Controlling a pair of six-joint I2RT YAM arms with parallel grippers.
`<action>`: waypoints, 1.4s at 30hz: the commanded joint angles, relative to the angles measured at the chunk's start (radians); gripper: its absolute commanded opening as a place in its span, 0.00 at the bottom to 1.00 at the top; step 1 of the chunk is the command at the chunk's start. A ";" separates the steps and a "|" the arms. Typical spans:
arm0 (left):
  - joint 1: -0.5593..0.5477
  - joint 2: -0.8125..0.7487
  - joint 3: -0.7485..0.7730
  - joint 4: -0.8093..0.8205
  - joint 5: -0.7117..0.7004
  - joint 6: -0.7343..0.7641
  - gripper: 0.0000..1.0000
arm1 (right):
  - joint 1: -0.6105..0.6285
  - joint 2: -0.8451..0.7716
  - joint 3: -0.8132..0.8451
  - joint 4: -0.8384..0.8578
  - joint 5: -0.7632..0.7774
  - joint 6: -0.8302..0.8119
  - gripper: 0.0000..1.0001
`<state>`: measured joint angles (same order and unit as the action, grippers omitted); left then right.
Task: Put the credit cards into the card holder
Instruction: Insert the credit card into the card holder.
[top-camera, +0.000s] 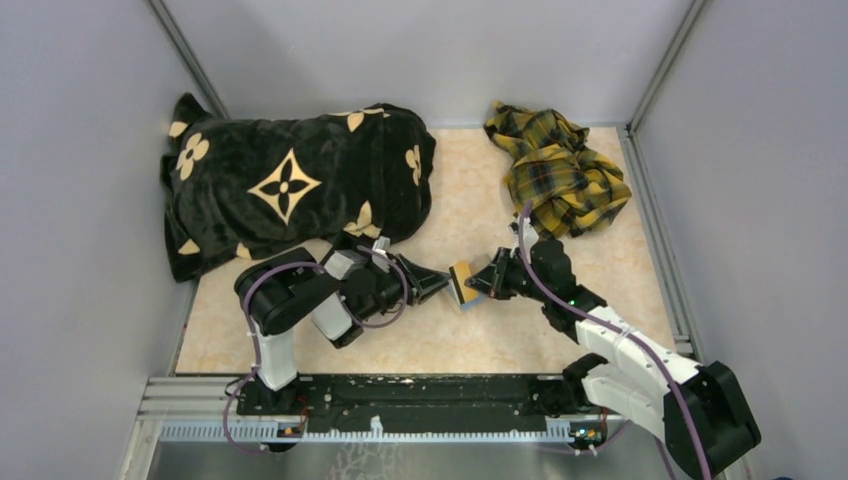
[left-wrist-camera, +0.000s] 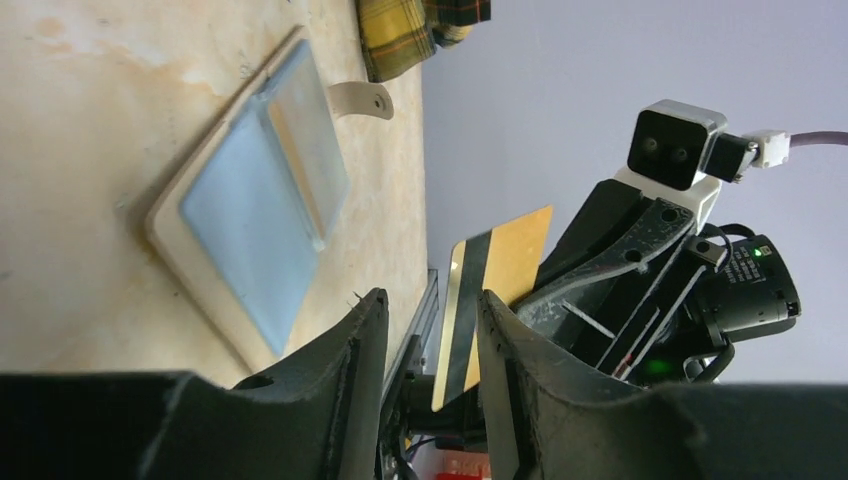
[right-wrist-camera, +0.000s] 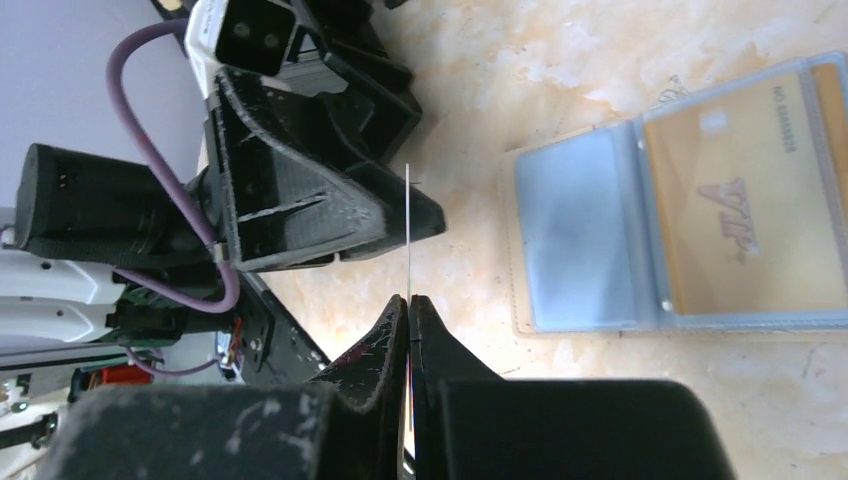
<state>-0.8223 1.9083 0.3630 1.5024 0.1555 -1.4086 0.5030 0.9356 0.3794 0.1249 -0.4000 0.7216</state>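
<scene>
Tabletop (top-camera: 465, 170): blanket (top-camera: 290, 185), cloth (top-camera: 560, 170) beyond card holder (left-wrist-camera: 250, 210)

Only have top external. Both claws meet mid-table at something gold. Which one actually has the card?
Observer: The right claw is shut on the gold card; the right wrist view shows the card edge-on, pinched between its tips.
Operator: Left claw gripping too?
Observer: No. In the left wrist view the left claw is open, its jaws standing apart on either side of the card's lower end.
Operator: Holder ready?
Observer: The card holder lies spread open, with a second gold card sitting in one clear sleeve and the sleeve beside it empty.
</scene>
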 joint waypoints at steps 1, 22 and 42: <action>0.004 -0.088 -0.048 0.018 -0.088 0.009 0.44 | -0.020 -0.015 0.038 -0.021 0.034 -0.065 0.00; -0.194 -0.318 0.200 -1.047 -0.387 0.183 0.01 | -0.032 0.247 0.193 -0.126 0.296 -0.311 0.00; -0.207 -0.225 0.237 -1.136 -0.418 0.129 0.00 | -0.032 0.364 0.177 -0.059 0.299 -0.349 0.00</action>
<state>-1.0214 1.6569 0.5808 0.4038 -0.2394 -1.2709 0.4797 1.2835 0.5316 0.0330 -0.1013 0.3855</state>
